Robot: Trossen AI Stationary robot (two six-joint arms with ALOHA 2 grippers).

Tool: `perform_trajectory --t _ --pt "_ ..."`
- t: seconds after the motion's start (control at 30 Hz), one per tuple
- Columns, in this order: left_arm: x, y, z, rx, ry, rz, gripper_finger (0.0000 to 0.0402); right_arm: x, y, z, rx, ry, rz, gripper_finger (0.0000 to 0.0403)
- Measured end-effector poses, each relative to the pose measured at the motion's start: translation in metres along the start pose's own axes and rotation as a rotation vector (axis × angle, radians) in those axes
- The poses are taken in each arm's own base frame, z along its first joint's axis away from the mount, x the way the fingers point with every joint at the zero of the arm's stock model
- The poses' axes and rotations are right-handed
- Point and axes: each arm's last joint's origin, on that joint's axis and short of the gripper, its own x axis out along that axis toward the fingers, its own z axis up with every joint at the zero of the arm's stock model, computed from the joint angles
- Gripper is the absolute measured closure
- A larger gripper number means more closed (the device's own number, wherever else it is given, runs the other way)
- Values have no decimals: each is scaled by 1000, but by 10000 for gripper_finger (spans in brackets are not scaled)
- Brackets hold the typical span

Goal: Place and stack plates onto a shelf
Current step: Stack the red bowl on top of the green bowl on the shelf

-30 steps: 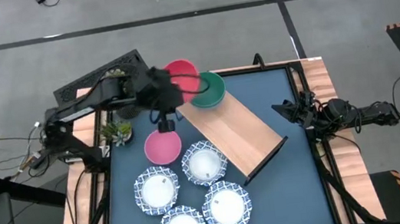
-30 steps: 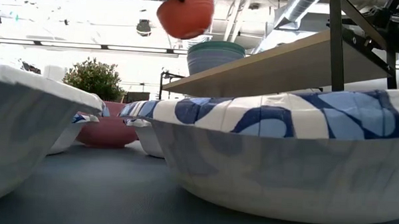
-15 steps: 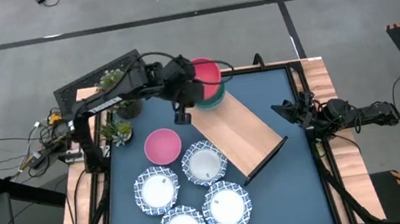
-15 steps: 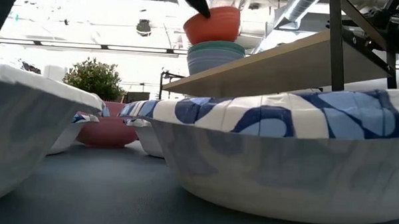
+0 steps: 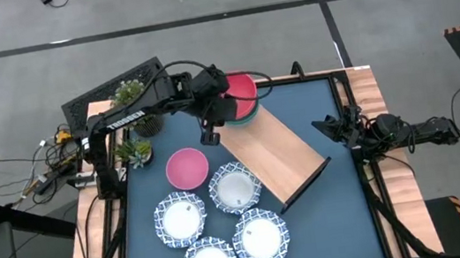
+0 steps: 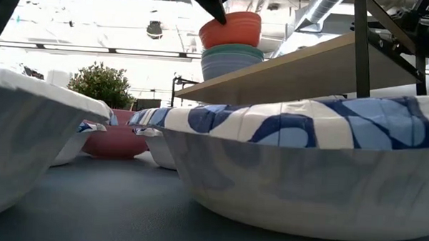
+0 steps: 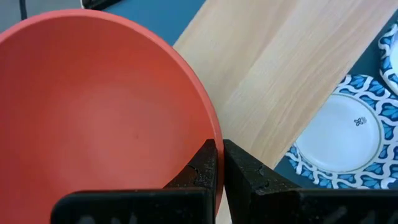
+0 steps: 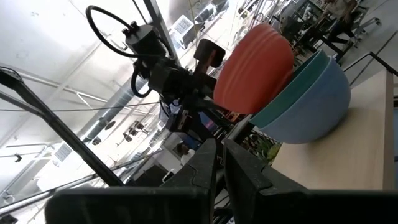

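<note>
Shelf point(image 5: 273, 151) end bears stacked bowls point(image 5: 242, 101).

- You have a dark blue-topped counter point(image 5: 330, 214) with light wooden side edges.
- On it, a long light wooden shelf point(image 5: 273, 154) on a low black frame runs diagonally across the middle.
- At the shelf's far end sits a stack of plain bowls point(image 5: 245, 109): blue lowest, green above, a red bowl point(image 6: 232, 29) on top and tilted.
- Four round plates with blue-and-white patterned rims point(image 5: 260, 237) lie clustered on the counter beside the shelf's near half.
- A pink bowl point(image 5: 187, 167) rests just beyond the plates.
- Small green potted plants point(image 5: 135, 150) stand at the counter's left edge.
</note>
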Motion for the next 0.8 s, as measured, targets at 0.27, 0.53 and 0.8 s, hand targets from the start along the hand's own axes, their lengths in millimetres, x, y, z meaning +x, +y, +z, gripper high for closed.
perform_trajectory --t 0.27,0.53,0.8 --pt "20 1 -1 48 39 -21 401 0 0 0 0 2 -2 345" --pt "25 3 -3 53 58 -25 401 0 -1 0 -1 3 -5 345" --pt "25 2 -5 87 63 -55 397 0 -1 0 -1 3 -5 345"
